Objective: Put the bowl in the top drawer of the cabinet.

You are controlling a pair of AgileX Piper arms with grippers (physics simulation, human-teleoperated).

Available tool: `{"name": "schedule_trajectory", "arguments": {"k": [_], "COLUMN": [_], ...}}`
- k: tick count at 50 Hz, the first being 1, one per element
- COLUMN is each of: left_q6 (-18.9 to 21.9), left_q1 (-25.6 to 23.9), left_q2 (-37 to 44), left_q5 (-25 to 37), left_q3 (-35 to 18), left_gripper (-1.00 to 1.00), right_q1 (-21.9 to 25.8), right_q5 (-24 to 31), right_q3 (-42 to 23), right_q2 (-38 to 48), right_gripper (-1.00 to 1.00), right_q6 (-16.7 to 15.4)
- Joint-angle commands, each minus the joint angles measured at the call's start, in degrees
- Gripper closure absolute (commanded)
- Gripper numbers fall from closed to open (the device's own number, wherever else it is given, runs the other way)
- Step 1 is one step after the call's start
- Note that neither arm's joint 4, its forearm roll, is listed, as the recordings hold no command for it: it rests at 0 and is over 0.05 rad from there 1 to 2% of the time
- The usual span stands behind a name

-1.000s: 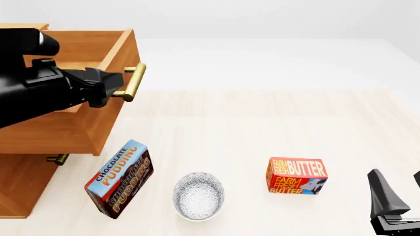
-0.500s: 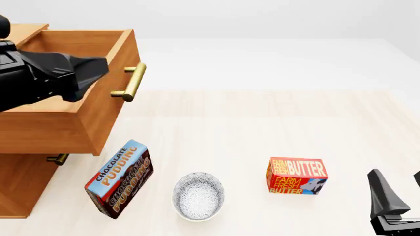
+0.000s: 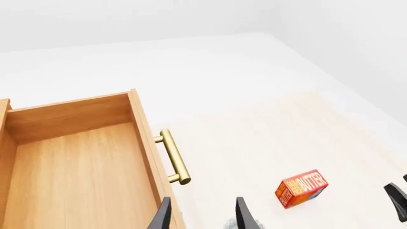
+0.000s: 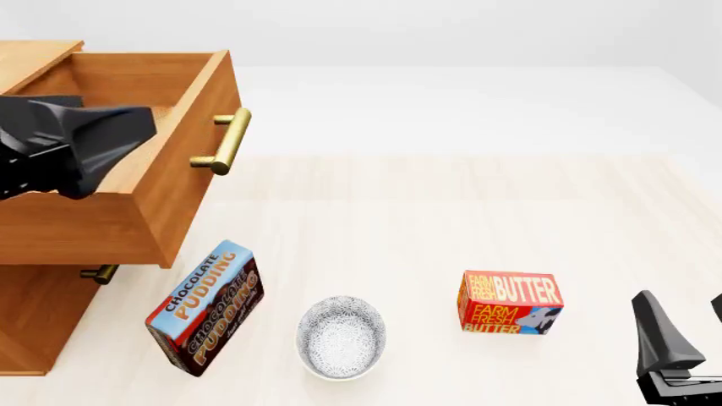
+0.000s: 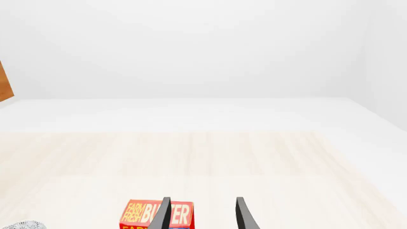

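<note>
My left gripper covers part of the top drawer; the cabinet and my right gripper run past the front view's edges.

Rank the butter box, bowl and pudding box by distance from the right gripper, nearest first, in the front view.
1. butter box: just left of the right gripper.
2. bowl: farther left, near the front edge.
3. pudding box: farthest left, beside the cabinet.
</note>
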Motion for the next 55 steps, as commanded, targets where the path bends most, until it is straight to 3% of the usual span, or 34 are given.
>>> {"name": "schedule_trajectory", "arguments": {"k": [1,31,55], "left_q6": [0.0,-3.3,-2.3], "left_q1": [-0.8,-5.1,-11.0], "left_q2": [-2.9,-7.5,-4.5], "left_q5": [1.6,2.5,-1.1], "left_q3": [1.2,5.5,8.8], "left_gripper": [-1.00,-1.00,-1.00], "right_q1": [0.0,0.0,0.0], "right_q5": [0.0,0.0,0.0], "right_q3": [0.0,0.0,0.0], "right_q2": [0.0,0.0,0.0], "right_gripper": [-1.00,-1.00,-1.00], "right_q6": [0.0,0.0,0.0]}}
